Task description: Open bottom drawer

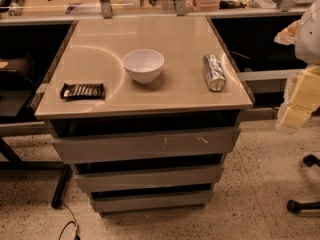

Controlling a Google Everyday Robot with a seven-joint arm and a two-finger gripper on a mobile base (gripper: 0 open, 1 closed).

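Note:
The bottom drawer (152,201) is the narrowest grey flat front of three, low on the cabinet just above the floor. It sits pushed in, with a dark gap above it. Over it is the mid-sized grey front (150,178), and above that the widest front with pale scratch marks (145,145). My gripper (296,106) shows as a pale yellowish shape at the right edge of the view. It hangs to the right of the cabinet higher than the cabinet's top, well above and apart from the bottom drawer.
On the cabinet's beige top (100,54) stand a white bowl (143,65), a silver can lying on its side (214,72) and a dark snack bar (82,90). A black leg (61,186) stands at left, chair casters (305,206) at lower right.

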